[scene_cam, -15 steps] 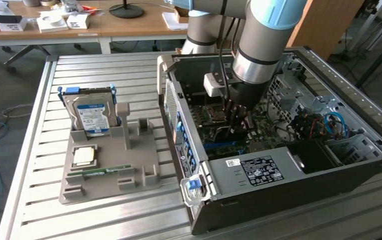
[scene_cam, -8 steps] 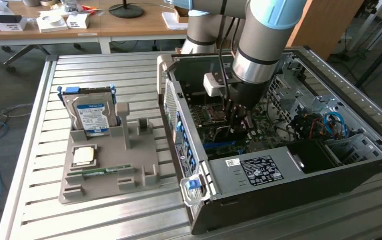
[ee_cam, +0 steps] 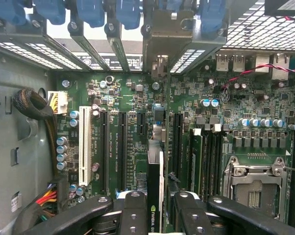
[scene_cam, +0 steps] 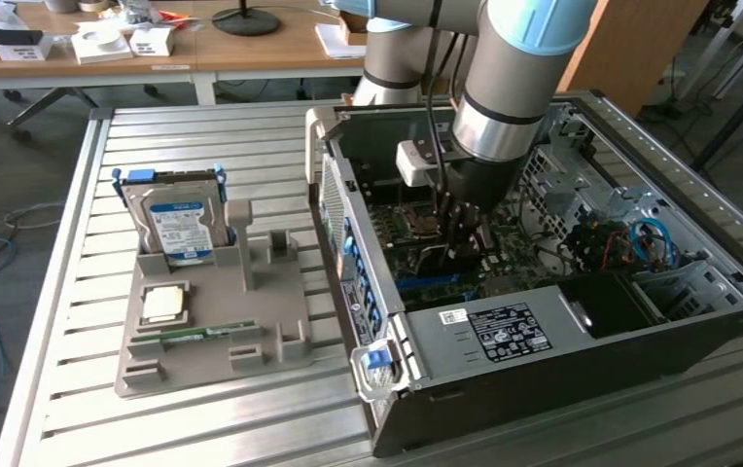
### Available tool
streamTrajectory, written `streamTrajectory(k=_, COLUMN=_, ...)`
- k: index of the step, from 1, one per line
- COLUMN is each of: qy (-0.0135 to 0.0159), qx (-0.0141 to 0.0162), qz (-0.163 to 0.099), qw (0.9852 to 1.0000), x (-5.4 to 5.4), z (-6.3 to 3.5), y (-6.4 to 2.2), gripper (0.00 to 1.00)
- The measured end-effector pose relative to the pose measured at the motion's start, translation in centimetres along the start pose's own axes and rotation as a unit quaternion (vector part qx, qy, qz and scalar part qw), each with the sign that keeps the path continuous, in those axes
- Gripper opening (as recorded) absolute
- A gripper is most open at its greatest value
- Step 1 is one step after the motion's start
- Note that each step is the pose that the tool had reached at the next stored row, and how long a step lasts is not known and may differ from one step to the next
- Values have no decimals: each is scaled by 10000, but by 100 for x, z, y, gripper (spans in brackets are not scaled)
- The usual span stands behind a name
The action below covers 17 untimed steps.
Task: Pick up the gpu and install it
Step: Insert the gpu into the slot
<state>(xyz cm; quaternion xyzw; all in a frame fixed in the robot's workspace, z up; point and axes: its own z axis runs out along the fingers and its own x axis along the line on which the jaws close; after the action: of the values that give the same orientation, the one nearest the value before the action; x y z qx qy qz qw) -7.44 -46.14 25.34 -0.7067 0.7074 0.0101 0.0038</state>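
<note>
Fingers (ee_cam: pixel 133 213) of gripper (ee_cam: pixel 157 208) are clenched on the gpu (ee_cam: pixel 154 181), one per face. The card stands edge-on over the motherboard (ee_cam: pixel 113 98), in line w/ the black expansion slots (ee_cam: pixel 123 142); whether its edge sits in a slot cannot be told. Arm (scene_cam: pixel 508 88) reaches down into the open PC case (scene_cam: pixel 683 326) on the slatted table (scene_cam: pixel 216 126). Well apart, at the exterior view's left, a grey holder (scene_cam: pixel 267 321) carries the hard drive (scene_cam: pixel 180 222), upright, and a memory stick (scene_cam: pixel 190 336).
</note>
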Motion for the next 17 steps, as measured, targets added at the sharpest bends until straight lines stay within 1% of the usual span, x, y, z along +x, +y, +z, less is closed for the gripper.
streamTrajectory(k=17, qy=0, qx=0, qz=-2, qw=10000, x=0, z=0, y=-22, gripper=26)
